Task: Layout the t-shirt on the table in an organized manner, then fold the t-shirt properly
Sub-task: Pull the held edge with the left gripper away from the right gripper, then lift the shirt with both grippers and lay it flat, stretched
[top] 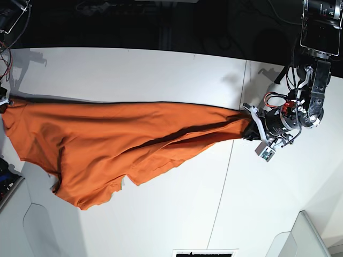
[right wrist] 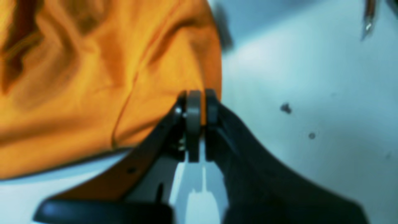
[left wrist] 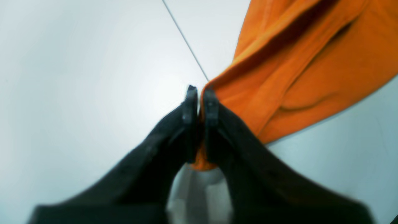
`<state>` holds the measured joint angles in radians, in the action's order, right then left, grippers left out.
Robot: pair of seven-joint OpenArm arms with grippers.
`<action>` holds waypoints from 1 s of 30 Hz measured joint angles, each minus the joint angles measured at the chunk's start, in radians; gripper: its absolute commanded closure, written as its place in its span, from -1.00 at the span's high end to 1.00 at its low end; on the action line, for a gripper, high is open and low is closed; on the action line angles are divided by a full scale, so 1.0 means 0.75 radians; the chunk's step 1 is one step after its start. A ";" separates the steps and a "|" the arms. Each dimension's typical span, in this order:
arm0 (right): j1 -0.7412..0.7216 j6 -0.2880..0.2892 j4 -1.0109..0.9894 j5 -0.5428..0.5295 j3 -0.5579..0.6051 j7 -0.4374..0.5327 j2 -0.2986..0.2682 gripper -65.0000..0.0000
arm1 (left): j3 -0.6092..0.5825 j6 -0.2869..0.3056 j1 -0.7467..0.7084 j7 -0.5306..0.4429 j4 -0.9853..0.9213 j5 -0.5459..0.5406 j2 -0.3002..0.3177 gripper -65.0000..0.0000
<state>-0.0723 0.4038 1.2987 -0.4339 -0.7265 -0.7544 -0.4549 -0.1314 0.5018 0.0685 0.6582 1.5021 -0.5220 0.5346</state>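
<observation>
White table (top: 161, 214), orange t-shirt (top: 118, 139), no legible writing

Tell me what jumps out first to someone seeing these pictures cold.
The orange t-shirt dominates, pulled into a long band across the white table, one sleeve trailing toward the near edge. The left gripper is shut on one end of it at the base view's right; the right gripper pinches the other end at that view's far left edge. A thin dark seam crosses the table by the left arm.
</observation>
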 measured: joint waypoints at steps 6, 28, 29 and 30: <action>-0.003 0.013 0.009 -0.101 -0.037 -0.081 -0.013 -0.18 | 0.001 -0.001 -0.002 0.059 0.000 -0.098 0.000 -0.21; 0.278 0.065 -0.030 -0.247 -0.264 -0.010 -0.017 0.09 | 0.360 0.250 -0.232 0.125 0.000 -0.303 -0.029 -0.02; 0.277 0.065 -0.052 -0.250 -0.252 0.010 -0.018 0.09 | 0.353 0.250 -0.241 0.076 0.000 -0.253 -0.029 0.04; 0.273 0.065 -0.074 -0.253 -0.237 0.031 -0.018 0.09 | 0.339 0.250 -0.248 0.038 0.000 -0.200 -0.026 0.07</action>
<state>0.1326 0.4522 1.2434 -0.6235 -0.9039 -0.7311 -0.4683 0.1230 0.6891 -0.1173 0.6865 1.5021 -0.6724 0.5148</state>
